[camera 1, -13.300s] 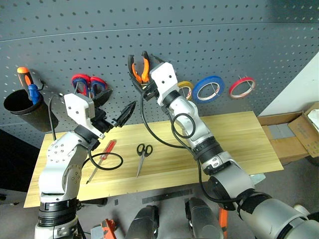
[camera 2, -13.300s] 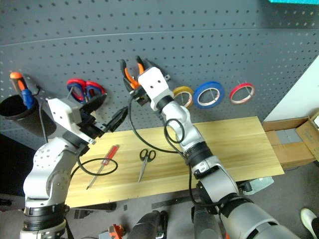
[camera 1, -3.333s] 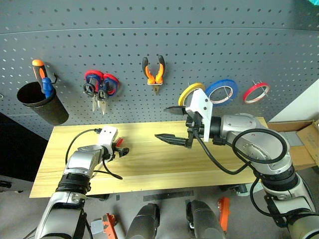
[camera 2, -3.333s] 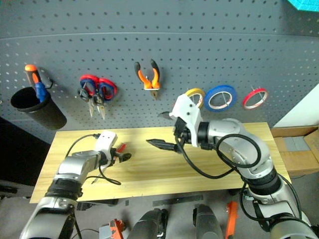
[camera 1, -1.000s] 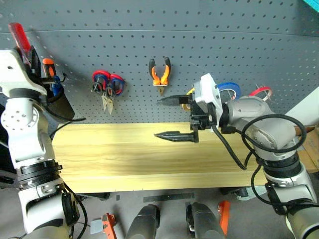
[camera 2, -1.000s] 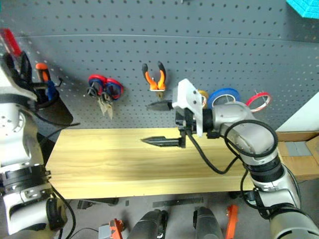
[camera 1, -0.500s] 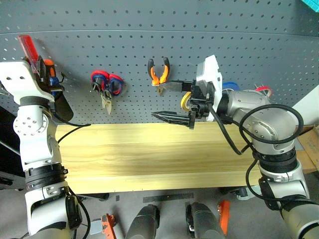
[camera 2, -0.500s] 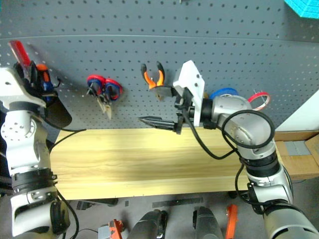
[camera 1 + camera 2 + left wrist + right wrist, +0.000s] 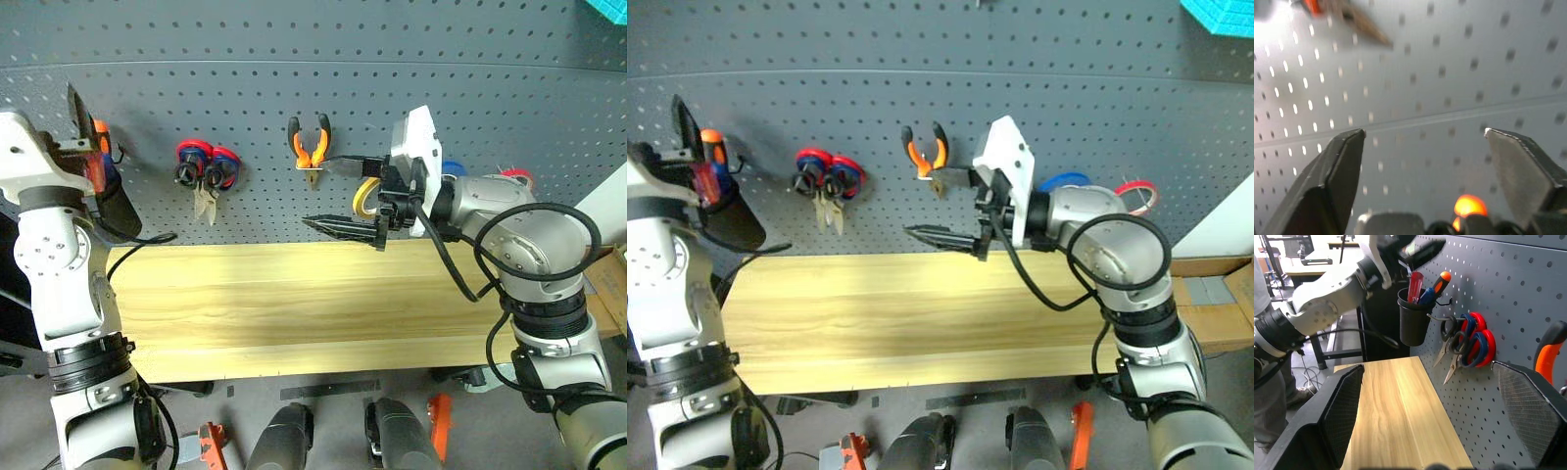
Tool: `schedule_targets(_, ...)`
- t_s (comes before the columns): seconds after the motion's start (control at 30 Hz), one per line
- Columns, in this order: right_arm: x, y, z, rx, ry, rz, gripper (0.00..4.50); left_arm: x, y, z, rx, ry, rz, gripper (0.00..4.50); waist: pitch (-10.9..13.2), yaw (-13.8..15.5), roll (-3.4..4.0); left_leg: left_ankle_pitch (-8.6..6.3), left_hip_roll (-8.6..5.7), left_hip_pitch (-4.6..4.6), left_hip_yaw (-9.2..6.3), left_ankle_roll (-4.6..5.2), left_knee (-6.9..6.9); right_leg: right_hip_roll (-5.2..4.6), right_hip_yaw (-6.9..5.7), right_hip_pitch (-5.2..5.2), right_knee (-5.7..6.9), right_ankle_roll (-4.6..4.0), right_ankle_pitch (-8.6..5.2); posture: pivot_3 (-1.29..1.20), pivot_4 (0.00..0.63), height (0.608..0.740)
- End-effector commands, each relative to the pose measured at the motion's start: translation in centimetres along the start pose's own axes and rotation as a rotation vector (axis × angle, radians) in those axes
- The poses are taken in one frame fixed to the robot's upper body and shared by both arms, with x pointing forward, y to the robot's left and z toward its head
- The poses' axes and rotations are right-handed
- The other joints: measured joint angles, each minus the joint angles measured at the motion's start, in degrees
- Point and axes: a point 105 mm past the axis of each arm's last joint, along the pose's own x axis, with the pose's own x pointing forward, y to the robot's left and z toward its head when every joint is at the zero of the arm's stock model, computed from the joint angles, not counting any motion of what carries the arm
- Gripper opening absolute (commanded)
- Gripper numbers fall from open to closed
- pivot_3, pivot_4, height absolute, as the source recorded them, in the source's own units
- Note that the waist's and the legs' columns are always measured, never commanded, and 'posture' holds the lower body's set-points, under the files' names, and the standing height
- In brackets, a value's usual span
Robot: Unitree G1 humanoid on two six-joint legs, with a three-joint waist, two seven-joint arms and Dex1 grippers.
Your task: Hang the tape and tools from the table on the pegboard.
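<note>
The red-handled screwdriver (image 9: 1415, 286) stands handle-up in a black cup (image 9: 1413, 318) on the pegboard (image 9: 294, 59), beside an orange-and-blue screwdriver (image 9: 1436, 284). My left gripper (image 9: 86, 132) hovers open just above the cup, holding nothing. The pliers (image 9: 312, 142) hang at the board's middle. Black-handled scissors (image 9: 185, 174) hang over the red-and-blue shears (image 9: 217, 162). The red tape (image 9: 515, 177) peeks from behind my right arm. My right gripper (image 9: 340, 196) points left above the table (image 9: 294, 304), open and empty.
A yellow roll (image 9: 364, 199) and a blue roll (image 9: 453, 168) hang on the board behind my right arm. A cardboard box (image 9: 1215, 294) sits past the table's right end. More desks and a person's leg (image 9: 1264, 396) show in the room to the left.
My left gripper opened and let go of the red-handled screwdriver, which now sits lower in the cup. The left hand drew back and up a little. The right arm stayed put.
</note>
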Motion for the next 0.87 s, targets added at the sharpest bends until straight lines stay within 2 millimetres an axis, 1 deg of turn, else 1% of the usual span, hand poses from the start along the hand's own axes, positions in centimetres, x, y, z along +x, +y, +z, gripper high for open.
schedule_targets(0.03,-0.9,-0.4,1.3,-0.062,-0.03,-0.023,4.5,-0.3,-5.2,3.9,-0.072,-0.115,-0.229,4.05,-0.2,0.1,0.0,0.0,-0.01,0.0,0.0,0.0,0.0,-0.01,0.0,0.01,-0.01,0.0,0.0,-0.08,0.151,0.74)
schedule_targets(0.1,-1.3,-0.5,1.3,-0.067,-0.02,-0.026,4.5,-1.7,-8.6,3.9,-0.128,-0.084,-0.406,4.05,-0.5,0.1,0.02,0.0,-0.04,0.0,0.0,0.0,0.0,-0.03,0.0,0.03,-0.04,0.01,0.0,-0.09,0.148,0.74)
schedule_targets(0.13,-1.6,-0.4,1.2,-0.066,-0.013,-0.026,4.5,-2.6,-10.0,3.4,-0.169,-0.034,-0.491,4.05,-0.6,0.0,0.04,0.0,-0.04,0.0,0.0,0.0,0.0,-0.04,0.01,0.04,-0.05,0.02,0.01,-0.09,0.145,0.74)
schedule_targets(0.2,-2.2,-0.3,0.9,-0.062,0.003,-0.027,4.5,-4.6,-12.1,2.2,-0.25,0.083,-0.627,4.05,-1.0,-0.5,0.15,0.0,-0.03,0.0,0.03,0.0,0.0,-0.04,0.04,0.06,-0.06,0.02,0.01,-0.09,0.143,0.74)
schedule_targets(0.33,-3.0,-0.4,0.3,-0.044,0.028,-0.054,4.5,-7.9,-13.4,-0.4,-0.344,0.302,-0.72,4.05,-1.2,-1.6,0.2,0.0,0.04,0.02,0.07,0.0,-0.03,0.02,0.11,0.01,0.07,0.01,0.01,-0.1,0.136,0.74)
schedule_targets(0.43,-3.8,-0.6,-0.5,-0.028,0.056,-0.085,4.5,-9.3,-13.8,-1.6,-0.327,0.403,-0.722,4.05,-1.2,-2.0,0.2,0.07,0.04,0.04,0.07,-0.08,0.0,0.03,0.13,-0.03,0.29,0.01,0.01,-0.11,0.131,0.74)
schedule_targets(0.5,-4.5,-0.6,-1.5,-0.009,0.087,-0.112,4.5,-10.1,-13.4,-2.7,-0.302,0.469,-0.685,4.05,-1.5,-1.9,0.22,0.08,0.02,0.05,0.07,-0.09,0.03,0.03,0.16,-0.02,0.37,0.01,0.01,-0.1,0.126,0.74)
schedule_targets(0.57,-5.1,-0.3,-2.7,0.02,0.118,-0.137,4.5,-11.0,-13.1,-3.5,-0.318,0.516,-0.667,4.05,-1.8,-1.8,0.27,0.08,0.01,0.08,0.07,-0.09,0.04,0.03,0.17,0.0,0.36,0.01,0.01,-0.11,0.123,0.74)
schedule_targets(0.63,-5.5,0.1,-4.0,0.035,0.145,-0.155,4.5,-11.3,-12.7,-4.0,-0.284,0.522,-0.66,4.05,-2.2,-1.7,0.3,0.08,0.01,0.08,0.08,-0.09,0.04,0.03,0.19,0.02,0.33,0.01,0.01,-0.1,0.12,0.74)
schedule_targets(0.7,-5.8,0.7,-5.9,0.064,0.183,-0.169,4.5,-12.0,-12.1,-5.2,-0.236,0.549,-0.648,4.05,-2.5,-1.7,0.31,0.08,0.01,0.07,0.08,-0.09,0.04,0.03,0.19,0.01,0.34,0.01,0.01,-0.1,0.111,0.74)
schedule_targets(0.77,-6.1,1.0,-7.3,0.085,0.202,-0.184,4.5,-12.6,-11.5,-6.2,-0.221,0.577,-0.629,4.05,-3.0,-1.6,0.41,0.08,0.01,0.1,0.08,-0.09,0.03,0.03,0.2,0.02,0.34,0.01,0.0,-0.1,0.108,0.74)
schedule_targets(0.87,-6.6,0.9,-9.5,0.067,0.241,-0.224,4.5,-13.6,-10.7,-7.4,-0.164,0.573,-0.604,4.05,-3.5,-1.6,0.57,0.08,0.0,0.15,0.15,-0.09,0.02,0.03,0.27,0.05,0.34,0.01,0.0,-0.1,0.094,0.74)
